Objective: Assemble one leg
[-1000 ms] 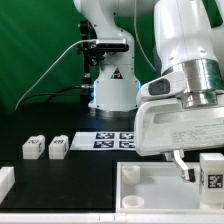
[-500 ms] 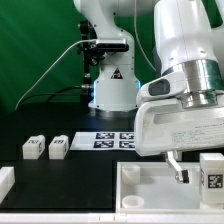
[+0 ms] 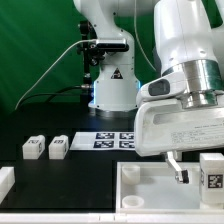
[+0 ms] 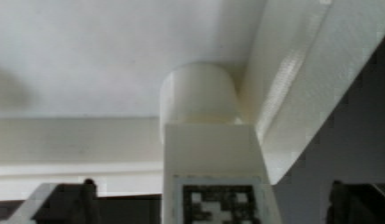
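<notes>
Jaws: apart, short of full spread, clamped on nothing; gripper (image 3: 178, 168) low right in the exterior view, one finger (image 3: 176, 165) showing below the white arm housing. In the wrist view the dark fingertips (image 4: 64, 200) stand either side of the leg without touching it.

Tray (image 3: 140, 185): large white piece with raised rim, lower right of the exterior frame. The gripper hangs over its interior.

Leg (image 4: 215, 130): white block with flat, square top, standing in the tray's corner in the wrist view, a tag (image 4: 221, 205) on its near face. In the exterior view it is most likely the tagged block (image 3: 212, 175) at the right edge, partly cut off by the frame.

Spare legs (image 3: 45, 148): two small tagged blocks, left of centre, well apart from the tray.

Marker board (image 3: 115, 140): flat, centre of frame, just behind the tray.

Risk, as judged: whether the leg is fully seated cannot be told. If loose, a lift-off that brushes a fingertip against it could tilt or unseat it; a sideways departure could also nudge the tray.

View differences: the wrist view alone shows the leg between the open fingers and its fit against the corner wall. The exterior view alone shows the spare legs, marker board and arm.
</notes>
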`<state>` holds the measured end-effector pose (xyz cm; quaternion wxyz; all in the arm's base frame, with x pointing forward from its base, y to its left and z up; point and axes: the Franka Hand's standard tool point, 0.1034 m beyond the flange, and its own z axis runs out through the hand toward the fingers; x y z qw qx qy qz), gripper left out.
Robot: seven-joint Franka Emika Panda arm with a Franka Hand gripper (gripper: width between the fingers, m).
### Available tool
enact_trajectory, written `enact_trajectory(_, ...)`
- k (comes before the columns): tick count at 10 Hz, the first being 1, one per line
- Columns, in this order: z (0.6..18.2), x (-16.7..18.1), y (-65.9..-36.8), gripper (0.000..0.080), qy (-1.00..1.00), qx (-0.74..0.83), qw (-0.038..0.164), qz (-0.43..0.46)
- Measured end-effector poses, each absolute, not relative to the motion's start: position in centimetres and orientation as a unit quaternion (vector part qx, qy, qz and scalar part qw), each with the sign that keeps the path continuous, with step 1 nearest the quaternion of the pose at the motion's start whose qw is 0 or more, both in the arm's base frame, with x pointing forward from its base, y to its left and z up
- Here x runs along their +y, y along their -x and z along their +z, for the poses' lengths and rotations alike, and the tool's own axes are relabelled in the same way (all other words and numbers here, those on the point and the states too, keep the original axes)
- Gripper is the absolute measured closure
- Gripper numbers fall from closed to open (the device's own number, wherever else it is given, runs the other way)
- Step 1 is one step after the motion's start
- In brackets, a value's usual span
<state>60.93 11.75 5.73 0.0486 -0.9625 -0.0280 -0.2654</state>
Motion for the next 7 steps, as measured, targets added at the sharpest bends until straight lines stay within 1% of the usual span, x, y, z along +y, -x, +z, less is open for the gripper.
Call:
enact_trajectory(1,6.3,12.5,-60.8,0.0150,0.975,-0.011,0.075,-0.209)
enact_trajectory(2,8.2,12.2,-61.4,0.0150,0.974,-0.003,0.075,-0.214)
enact_trajectory(3,7.7,12.5,-61.0,0.0150,0.979,0.003,0.082,-0.186)
enact_trajectory(4,7.8,12.8,-61.0,0.0150,0.987,0.001,0.095,-0.130)
enact_trajectory(5,8.0,12.4,-61.5,0.0150,0.990,-0.004,0.096,-0.104)
enact_trajectory(6,7.6,12.1,-60.7,0.0150,0.994,-0.012,0.099,-0.045)
enact_trajectory(7,7.8,11.9,-60.8,0.0150,0.995,-0.020,0.096,-0.006)
